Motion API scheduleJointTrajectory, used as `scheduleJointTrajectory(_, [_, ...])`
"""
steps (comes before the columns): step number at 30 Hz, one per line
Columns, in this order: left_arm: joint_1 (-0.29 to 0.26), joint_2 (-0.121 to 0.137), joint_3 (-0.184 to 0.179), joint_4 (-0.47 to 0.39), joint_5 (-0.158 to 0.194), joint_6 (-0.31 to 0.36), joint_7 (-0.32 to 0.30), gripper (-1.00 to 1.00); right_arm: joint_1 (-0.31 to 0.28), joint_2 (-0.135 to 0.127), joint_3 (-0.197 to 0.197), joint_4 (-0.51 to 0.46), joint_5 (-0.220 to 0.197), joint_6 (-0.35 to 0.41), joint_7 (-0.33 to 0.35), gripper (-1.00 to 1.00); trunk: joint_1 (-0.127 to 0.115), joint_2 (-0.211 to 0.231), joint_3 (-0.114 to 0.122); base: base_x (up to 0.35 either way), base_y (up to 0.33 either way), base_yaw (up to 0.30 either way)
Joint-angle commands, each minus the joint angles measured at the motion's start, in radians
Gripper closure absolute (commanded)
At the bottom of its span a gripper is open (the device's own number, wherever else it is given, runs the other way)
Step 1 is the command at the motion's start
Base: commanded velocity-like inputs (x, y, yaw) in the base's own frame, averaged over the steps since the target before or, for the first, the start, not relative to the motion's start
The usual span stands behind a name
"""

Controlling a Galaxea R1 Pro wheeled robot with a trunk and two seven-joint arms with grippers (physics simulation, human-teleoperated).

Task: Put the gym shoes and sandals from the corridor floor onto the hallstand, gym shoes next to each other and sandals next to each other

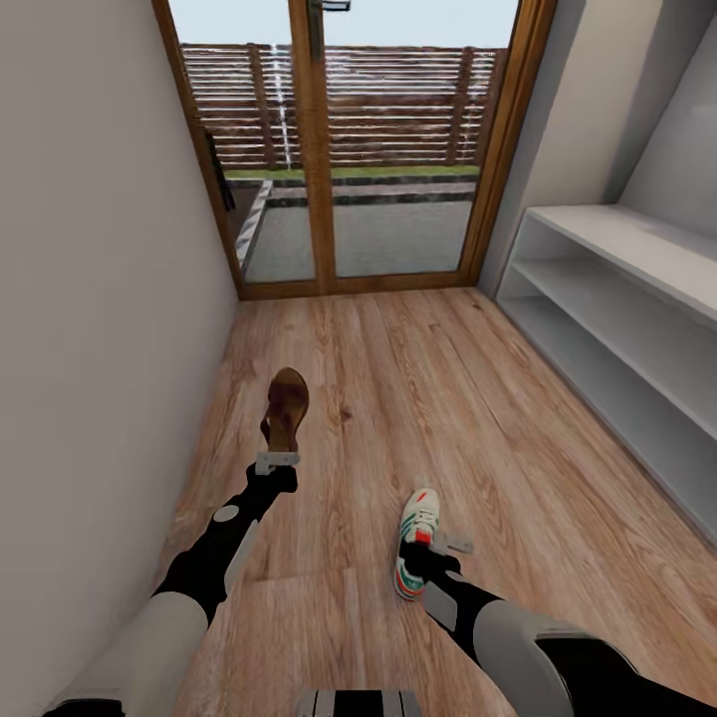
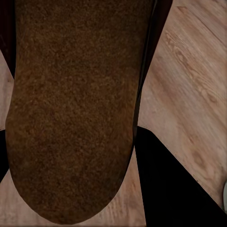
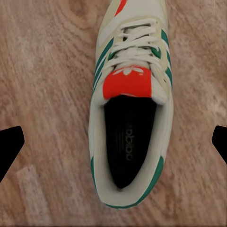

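I am seeing one brown sandal [image 1: 286, 406] pinched by left gripper [image 1: 276, 461]; right gripper [image 3: 113, 142], fingers spread, is straddling one white green-striped gym shoe [image 3: 130, 109].

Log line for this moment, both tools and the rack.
left tool: shut on sandal | right tool: open over gym shoe on corridor floor | hallstand: shelves bare

The hallstand [image 1: 637, 299] stands along the right wall, to the right of the glass door [image 1: 344, 139]. On the corridor floor [image 1: 478, 418], a gym shoe [image 1: 416, 538] lies well left of the hallstand. A sandal [image 1: 286, 406] is farther left of the hallstand, nearer the door than the gym shoe.
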Motion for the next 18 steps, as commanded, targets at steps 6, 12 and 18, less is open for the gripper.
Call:
scheduleJointTrajectory(6, [-0.001,0.000,0.002,0.000,-0.003,-0.003,-0.005,1.00,-0.001,0.000,-0.004,0.005,-0.002,-0.007,0.000,-1.00,0.001,-0.001,-0.012,0.000,0.000,0.000])
scheduleJointTrajectory(12, [-0.001,0.000,0.002,0.000,-0.003,-0.003,-0.005,1.00,-0.001,0.000,-0.004,0.006,-0.002,-0.007,0.000,-1.00,0.003,-0.002,-0.028,0.000,0.000,0.000])
scheduleJointTrajectory(18, [-0.001,0.000,0.002,0.000,-0.003,-0.003,-0.005,1.00,-0.001,0.000,-0.004,0.006,-0.001,-0.007,0.001,-1.00,0.003,-0.002,-0.028,0.000,0.000,0.000])
